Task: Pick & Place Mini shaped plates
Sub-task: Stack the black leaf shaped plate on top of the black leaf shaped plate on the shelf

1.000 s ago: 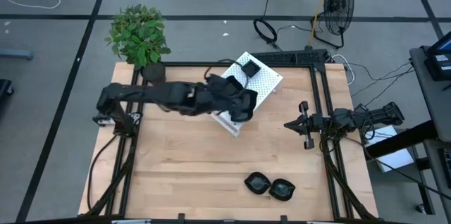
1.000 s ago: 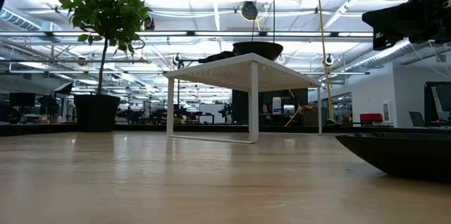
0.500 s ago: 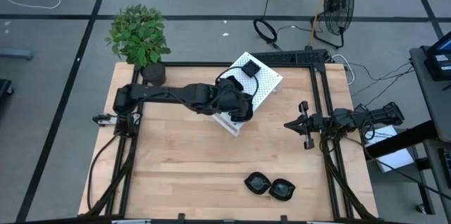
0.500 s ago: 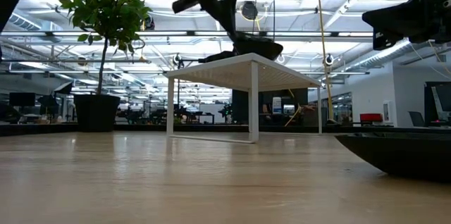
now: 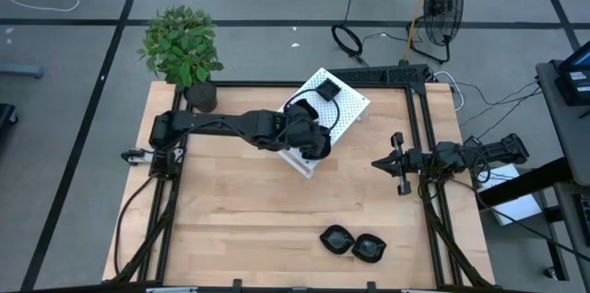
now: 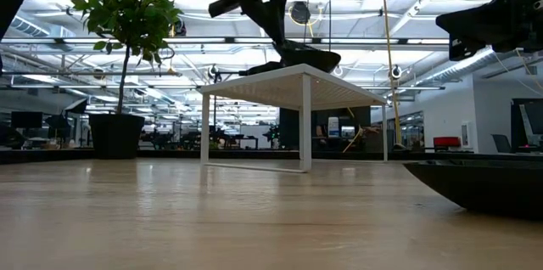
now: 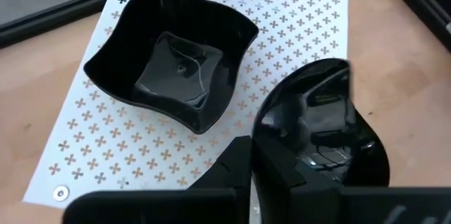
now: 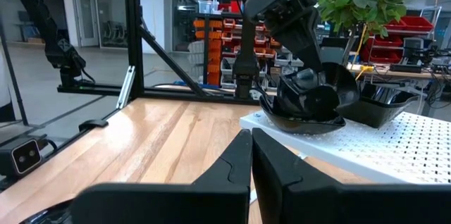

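A round glossy black plate [image 7: 331,111] sits on top of the white perforated box [image 7: 296,13], and my left gripper [image 7: 251,144] is shut on it. A wavy square black plate [image 7: 173,65] stands on the box just beyond it; in the high view this wavy plate [image 5: 324,88] is near the box's left side. Two more black plates [image 5: 337,238] [image 5: 371,248] lie on the wooden table near its front edge. My right gripper [image 5: 380,161] is shut and waits at the table's right side, touching nothing. My left gripper pinches the round plate's rim [image 7: 271,129] on the side nearest the arm, one finger over the hollow and one outside it. The fingers come slanting down from above and from the table's left. The plate's bottom [image 8: 303,122] rests on the box top, near the box's edge.
A potted plant [image 5: 182,46] stands at the table's far left corner. The box [image 5: 346,109] is raised on legs at the far middle. Bare wooden table [image 5: 240,210] spreads across the middle and near left. In the low view a black plate [image 6: 484,185] lies close at the right.
My left gripper has come down onto the box top, tipping more steeply downward, and brought the round plate from the air to rest on the box beside the wavy plate. Over the last half second it has kept still.
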You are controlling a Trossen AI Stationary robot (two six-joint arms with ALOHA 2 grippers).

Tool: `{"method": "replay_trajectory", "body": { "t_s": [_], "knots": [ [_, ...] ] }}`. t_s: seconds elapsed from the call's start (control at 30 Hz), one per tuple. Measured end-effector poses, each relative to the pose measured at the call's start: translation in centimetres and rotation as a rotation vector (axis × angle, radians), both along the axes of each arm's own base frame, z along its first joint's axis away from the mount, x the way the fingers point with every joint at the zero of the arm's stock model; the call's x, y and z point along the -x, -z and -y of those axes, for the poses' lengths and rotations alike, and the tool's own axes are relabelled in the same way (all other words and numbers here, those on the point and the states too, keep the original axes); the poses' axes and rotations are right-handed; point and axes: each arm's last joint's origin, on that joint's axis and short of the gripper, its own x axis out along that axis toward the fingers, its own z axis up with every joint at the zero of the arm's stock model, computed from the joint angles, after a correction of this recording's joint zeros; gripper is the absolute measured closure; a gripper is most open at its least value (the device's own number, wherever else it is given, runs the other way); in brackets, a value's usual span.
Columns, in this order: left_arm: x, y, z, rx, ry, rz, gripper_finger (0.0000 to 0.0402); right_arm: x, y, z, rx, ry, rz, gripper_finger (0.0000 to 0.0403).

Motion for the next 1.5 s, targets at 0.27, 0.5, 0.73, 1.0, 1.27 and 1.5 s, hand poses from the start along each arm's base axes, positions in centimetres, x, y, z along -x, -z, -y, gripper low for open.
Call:
{"method": "replay_trajectory", "body": {
  "t_s": [0.27,0.5,0.73,1.0,1.27,1.5],
  "knots": [
    [0.1,0.0,0.0,-0.015,0.070,-0.042,0.0298,0.0,0.0,0.0,0.000,0.000,0.000,0.0403],
    [1.0,-2.0,0.8,-0.033,0.234,-0.032,0.0216,0.0,0.0,0.0,0.000,0.000,0.000,0.0403],
    [1.4,-4.6,5.7,-0.086,0.495,0.101,0.0203,0.0,0.0,0.0,0.000,0.000,0.001,0.0403],
    [-0.4,-3.1,14.2,-0.174,0.778,0.223,0.0219,0.0,0.0,0.0,0.000,0.000,0.000,0.0403],
    [-3.5,5.1,19.2,-0.195,0.856,0.110,0.0220,0.0,0.0,0.0,0.000,0.000,0.000,0.0403],
    [-5.7,12.3,20.3,-0.126,0.901,0.014,0.0220,0.0,0.0,0.0,0.000,0.000,0.000,0.0403]
  ]
}}
